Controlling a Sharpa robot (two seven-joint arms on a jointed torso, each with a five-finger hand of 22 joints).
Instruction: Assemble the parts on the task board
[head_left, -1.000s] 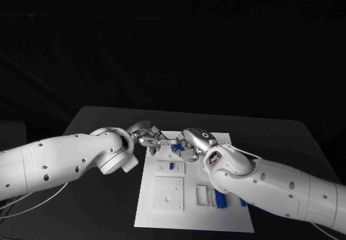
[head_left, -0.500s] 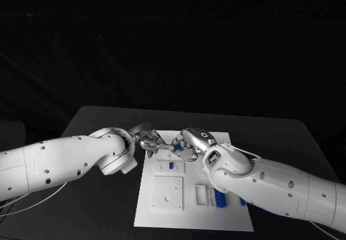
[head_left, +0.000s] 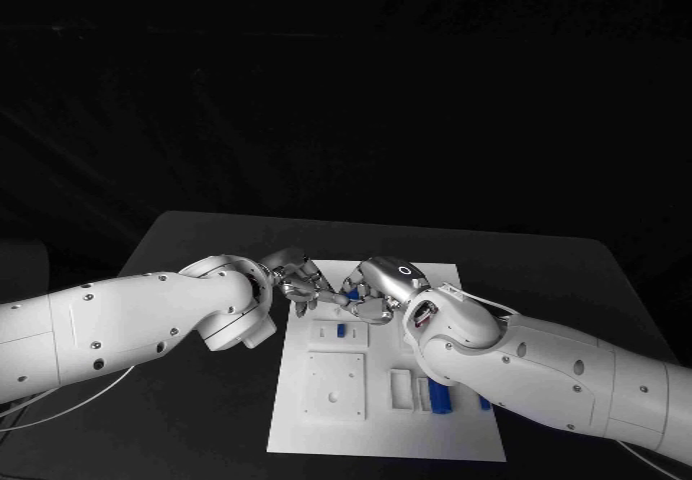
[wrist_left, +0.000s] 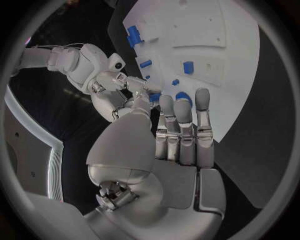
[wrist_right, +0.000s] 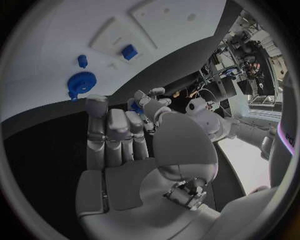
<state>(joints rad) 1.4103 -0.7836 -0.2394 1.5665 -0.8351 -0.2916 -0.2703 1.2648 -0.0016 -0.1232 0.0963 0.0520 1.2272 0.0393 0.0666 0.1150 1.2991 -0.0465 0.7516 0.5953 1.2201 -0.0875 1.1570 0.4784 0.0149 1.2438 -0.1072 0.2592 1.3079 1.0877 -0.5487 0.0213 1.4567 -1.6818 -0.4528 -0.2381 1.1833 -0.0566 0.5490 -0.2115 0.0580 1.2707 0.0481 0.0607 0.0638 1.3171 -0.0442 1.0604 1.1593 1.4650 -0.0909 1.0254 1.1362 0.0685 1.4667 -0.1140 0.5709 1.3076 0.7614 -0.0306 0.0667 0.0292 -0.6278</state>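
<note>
On the near end of the white rectangular task board (head_left: 387, 440) I see 2 upright blue block parts (head_left: 443, 400) standing in slots beside a white raised strip, with a square white panel (head_left: 335, 387) to their left. I can read no writing, brand or label on the board, the parts or the arms.

Further up the board a small blue peg part (head_left: 340, 329) stands in a smaller white panel. In the right wrist view I also make out a round blue toothed disc part (wrist_right: 81, 82), a little blue stud (wrist_right: 82, 61) next to it and a blue cube (wrist_right: 129, 51) set in its panel.

Above the middle of the board my 2 silver hands meet fingertip to fingertip. The left hand (head_left: 300, 278) comes in from the left edge, its fingers held straight and close together in its own wrist view. The right hand (head_left: 369, 296) faces it, fingers likewise straight and side by side. A small blue part (head_left: 348, 292) sits between the 2 sets of fingertips; the right hand's thumb and a finger appear to pinch it, but whether the left hand also holds it or only touches it I cannot tell.

The board lies on a matte black table (head_left: 188, 250) with rounded far corners. Behind it hangs a black backdrop, slightly creased.
</note>
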